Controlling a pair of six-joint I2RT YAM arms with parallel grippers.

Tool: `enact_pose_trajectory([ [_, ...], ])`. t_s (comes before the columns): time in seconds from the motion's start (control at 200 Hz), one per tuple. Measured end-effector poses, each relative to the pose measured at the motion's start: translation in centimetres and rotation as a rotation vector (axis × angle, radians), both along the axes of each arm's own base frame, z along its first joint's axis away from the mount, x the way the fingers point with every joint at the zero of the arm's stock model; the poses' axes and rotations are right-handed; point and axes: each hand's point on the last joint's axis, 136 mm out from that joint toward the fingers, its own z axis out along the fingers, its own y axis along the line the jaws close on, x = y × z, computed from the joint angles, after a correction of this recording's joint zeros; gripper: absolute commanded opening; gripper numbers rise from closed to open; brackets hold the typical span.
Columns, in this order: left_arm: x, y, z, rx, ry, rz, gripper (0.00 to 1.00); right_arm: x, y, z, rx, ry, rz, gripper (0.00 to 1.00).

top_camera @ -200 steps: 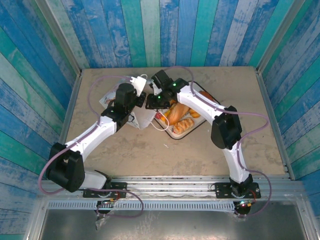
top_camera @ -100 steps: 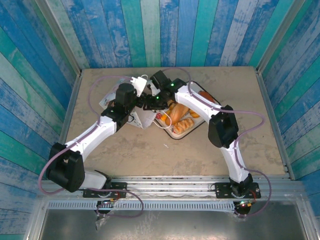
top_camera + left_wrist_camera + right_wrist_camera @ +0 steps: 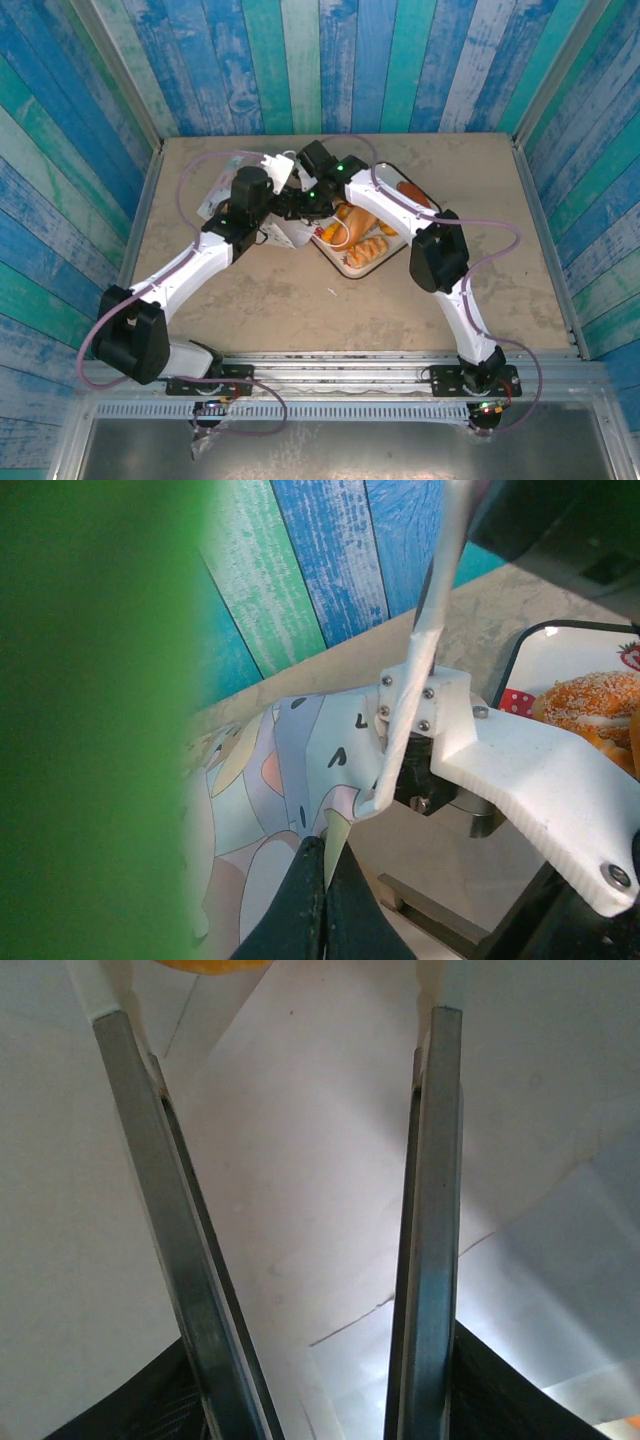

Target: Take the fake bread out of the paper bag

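Right wrist view had the right gripper (image 3: 270,1000) with its jaws well apart, the two metal fingers (image 3: 172,1210) running up the frame over white creased paper: the inside of the paper bag (image 3: 320,1160). At the top edge, just left of centre between the fingertips, a sliver of glossy orange showed, which I took for a piece of the fake bread (image 3: 215,965) lying deeper in the bag. Nothing was between the jaws.

Left wrist view had the left gripper (image 3: 325,845) at the bottom centre with its black fingers pressed together. A thin white edge of the bag curved down to their tips, so they appeared clamped on the bag's rim, holding the mouth up.

From above, both grippers met at the bag in the upper middle of the table (image 3: 250,300). The bag lay on its side with the right gripper's nose in its mouth. Just to the right sat a strawberry-print tray (image 3: 352,272) carrying other pastries (image 3: 362,225).

The bread piece looked like light, hard, shiny plastic, likely slippery against bare metal and prone to squirt out under a glancing pinch. A hold across its narrow middle, with the jaws square to it, seemed best. The bag was thin and limp, easy to crumple or drag along, so the rim hold mattered.
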Motion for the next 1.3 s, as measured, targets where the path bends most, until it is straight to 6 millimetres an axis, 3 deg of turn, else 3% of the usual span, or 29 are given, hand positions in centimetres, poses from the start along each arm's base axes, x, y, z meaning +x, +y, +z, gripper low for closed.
enact_pose_trajectory([
  [0.115,0.0,0.0,0.1,0.002,-0.002,-0.001,0.0,0.3,0.2,0.0,0.002,-0.01,0.008,0.27],
  [0.27,0.0,0.1,-0.1,0.008,0.003,0.0,0.0,0.2,0.3,-0.2,0.0,-0.008,0.016,0.24],
  [0.526,0.1,0.4,0.0,0.014,-0.001,0.021,0.0,-0.4,-0.2,-0.3,-0.027,-0.019,0.03,0.01],
  [1.072,1.4,1.3,1.5,-0.027,-0.029,0.125,0.0,-3.8,-2.6,3.8,-0.113,-0.152,0.026,0.01],
  [1.297,1.9,2.0,1.7,-0.041,-0.032,0.184,0.0,-4.8,-4.6,4.9,-0.176,-0.194,0.002,0.0],
])
